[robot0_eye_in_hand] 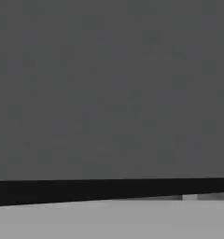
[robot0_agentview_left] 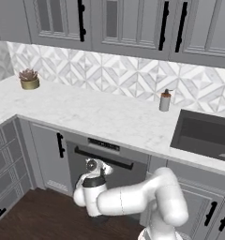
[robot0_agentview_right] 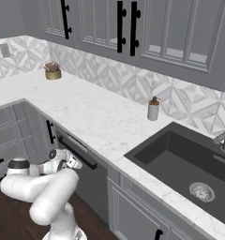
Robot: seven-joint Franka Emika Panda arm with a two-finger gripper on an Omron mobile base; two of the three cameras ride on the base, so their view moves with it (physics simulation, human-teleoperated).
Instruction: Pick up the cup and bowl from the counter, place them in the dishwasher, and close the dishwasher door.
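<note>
Dishwasher door [robot0_agentview_left: 133, 176] shut upright, fingers [robot0_agentview_left: 106, 169] pressed against its front, grip state unclear

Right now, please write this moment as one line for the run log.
stage: door closing | dishwasher door: upright, looks shut | pincer: at door front, below handle, fingers not visible | counter: soap dispenser, plant pot

Base views flank the counter [robot0_agentview_left: 86, 112]; hand view presses against the dishwasher door [robot0_eye_in_hand: 109, 93].

The arm [robot0_agentview_left: 133, 199] hides the lower dishwasher door [robot0_agentview_left: 119, 176]; the tool's fingertips cannot be made out.
</note>
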